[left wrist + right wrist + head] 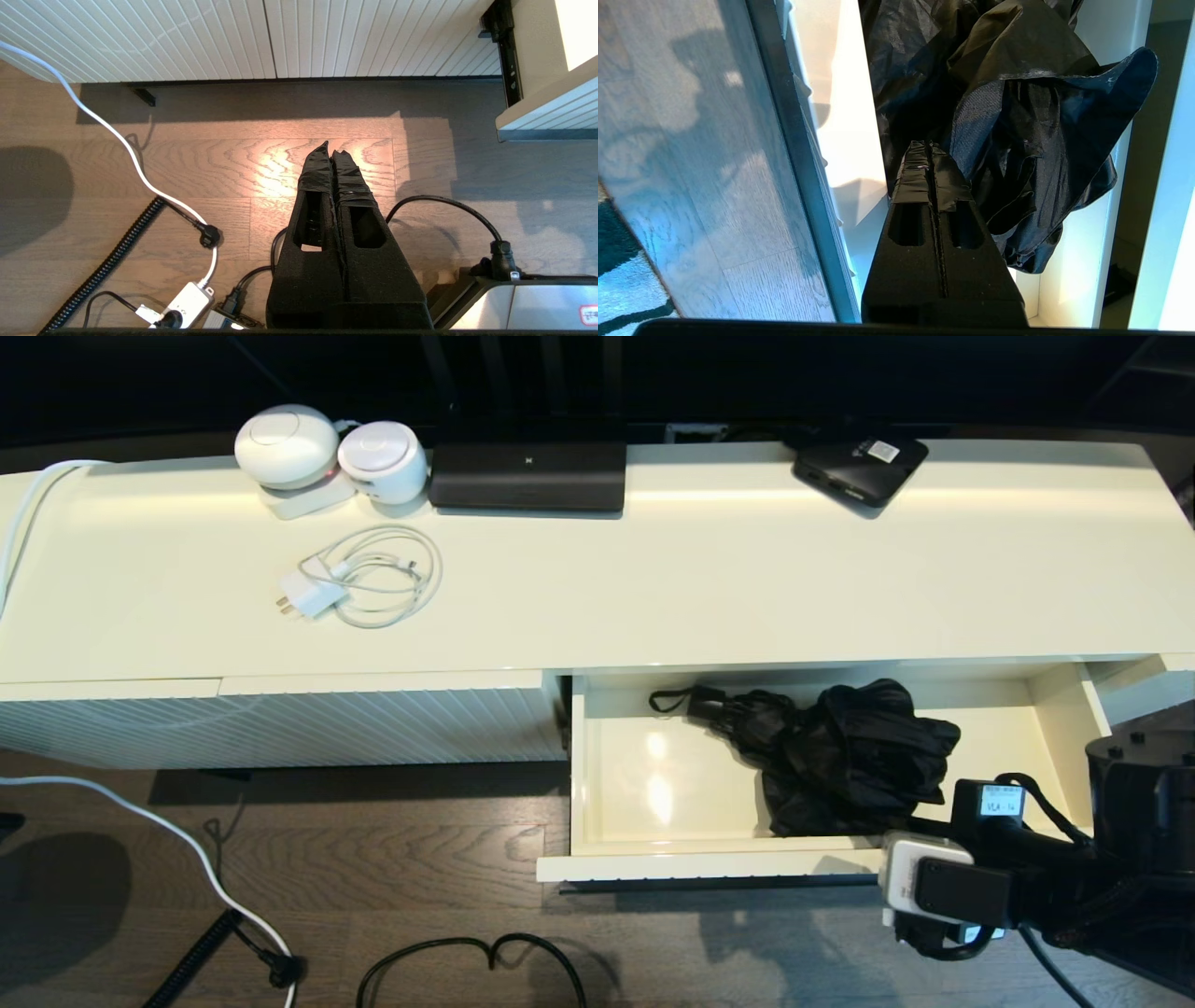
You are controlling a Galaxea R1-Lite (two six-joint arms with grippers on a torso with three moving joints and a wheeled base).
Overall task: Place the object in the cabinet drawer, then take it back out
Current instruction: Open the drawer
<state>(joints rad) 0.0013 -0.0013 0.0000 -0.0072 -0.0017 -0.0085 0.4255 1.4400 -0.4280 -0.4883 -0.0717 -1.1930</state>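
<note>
The cabinet drawer (653,784) stands pulled out, its glossy cream inside showing. Across its middle lies the object, a black folding umbrella (840,756), with rumpled fabric and its handle and strap (695,700) pointing left. My right gripper (930,147) is shut, its tips just over the drawer's front edge and up against the umbrella fabric (1017,116); nothing shows between its fingers. The right wrist (943,887) hangs before the drawer's front right corner. Shut as well, my left gripper (331,147) hovers over the wooden floor, empty, left of the drawer.
On the cabinet top are a white charger with coiled cable (364,579), two round white devices (285,443), a long black box (527,476) and a small flat black box (859,467). A closed ribbed panel (280,728) lies left of the drawer. Cables (467,952) trail on the floor.
</note>
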